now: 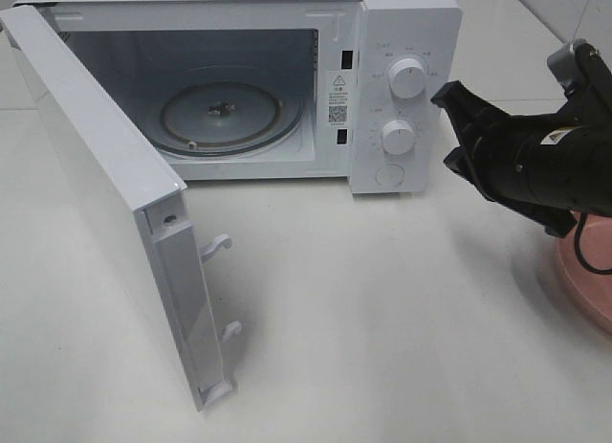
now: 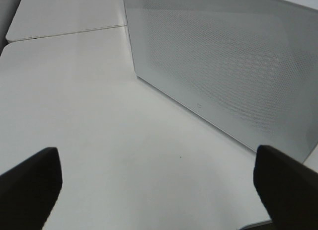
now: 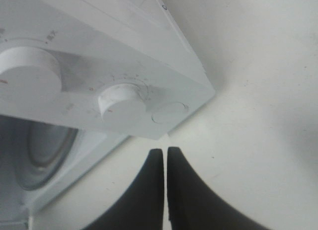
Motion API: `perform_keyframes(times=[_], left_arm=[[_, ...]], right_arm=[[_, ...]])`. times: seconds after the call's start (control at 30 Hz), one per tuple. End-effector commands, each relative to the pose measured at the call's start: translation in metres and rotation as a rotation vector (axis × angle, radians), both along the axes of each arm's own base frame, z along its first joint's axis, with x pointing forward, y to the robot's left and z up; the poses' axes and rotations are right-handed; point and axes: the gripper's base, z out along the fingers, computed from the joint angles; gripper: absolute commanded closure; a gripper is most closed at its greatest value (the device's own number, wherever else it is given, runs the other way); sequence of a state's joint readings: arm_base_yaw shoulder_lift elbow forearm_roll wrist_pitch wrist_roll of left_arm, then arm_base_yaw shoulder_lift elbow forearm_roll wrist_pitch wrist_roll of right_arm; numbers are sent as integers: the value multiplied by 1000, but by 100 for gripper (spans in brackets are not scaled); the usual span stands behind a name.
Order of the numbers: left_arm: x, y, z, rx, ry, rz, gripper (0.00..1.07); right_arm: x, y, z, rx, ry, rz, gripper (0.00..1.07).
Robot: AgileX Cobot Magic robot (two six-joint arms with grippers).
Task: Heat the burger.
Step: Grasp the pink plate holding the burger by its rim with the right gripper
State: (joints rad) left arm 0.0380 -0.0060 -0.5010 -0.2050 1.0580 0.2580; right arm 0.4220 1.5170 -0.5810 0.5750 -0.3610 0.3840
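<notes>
The burger is out of view in all three views. The white microwave [image 1: 406, 22] stands at the back with its door [image 1: 86, 175] swung wide open to the left. Its glass turntable [image 1: 225, 113] is bare. My right gripper [image 1: 448, 127] hovers just right of the control panel, level with the lower knob [image 1: 397, 135]. In the right wrist view this gripper [image 3: 165, 153] is shut with nothing between its fingers, pointing at the panel's bottom corner. My left gripper [image 2: 159, 190] is open and empty over the table, facing the outside of the door [image 2: 223, 66].
A pink plate [image 1: 585, 295] lies at the right edge, partly under my right arm. The upper knob [image 1: 408, 77] and a round button [image 3: 169, 113] sit on the panel. The open door's latch hooks [image 1: 218, 244] jut out over the table in front of the microwave.
</notes>
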Motion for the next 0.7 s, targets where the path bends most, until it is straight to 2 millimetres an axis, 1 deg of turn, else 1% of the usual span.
perform_keyframes(times=[0.03,0.07,0.1,0.13,0.17,0.2,0.27,0.3,0.37,0.4,0.47,0.5,0.53,0.57,0.6,0.67,0.7], left_arm=[[-3,0,0,-5,-32,-1,9],[-3,0,0,-5,-32,-1,9],[-3,0,0,-5,-32,-1,9],[-3,0,0,-5,-32,-1,9],[-3,0,0,-5,-32,-1,9],[-3,0,0,-5,-32,-1,9],[-3,0,0,-5,-32,-1,9],[-3,0,0,-5,-32,-1,9],[-3,0,0,-5,-32,-1,9],[-3,0,0,-5,-32,-1,9],[-3,0,0,-5,-32,-1,9],[-3,0,0,-5,-32,-1,9],[-3,0,0,-5,-32,-1,9],[-3,0,0,-5,-32,-1,9],[-3,0,0,-5,-32,-1,9],[-3,0,0,-5,-32,-1,9],[-3,0,0,-5,-32,-1,9]], right_arm=[[-4,-5,0,-119,44,104,104],[-5,-8,0,-142,61,123,104],[-9,-13,-1,-203,104,188,104],[-9,-13,-1,-203,104,188,104],[-12,-17,-1,-269,134,255,103],[-12,-17,-1,-269,134,255,103],[-17,-25,0,-327,188,325,102],[-17,-25,0,-327,188,325,102],[-21,-29,1,-376,247,402,101],[-21,-29,1,-376,247,402,101],[-23,-28,5,-443,317,506,99],[-23,-28,5,-443,317,506,99],[-23,-29,9,-493,363,563,97],[-23,-29,9,-493,363,563,97],[-23,-30,14,-547,411,608,95],[-22,-31,17,-571,428,627,94],[-21,-33,24,-615,475,662,92]])
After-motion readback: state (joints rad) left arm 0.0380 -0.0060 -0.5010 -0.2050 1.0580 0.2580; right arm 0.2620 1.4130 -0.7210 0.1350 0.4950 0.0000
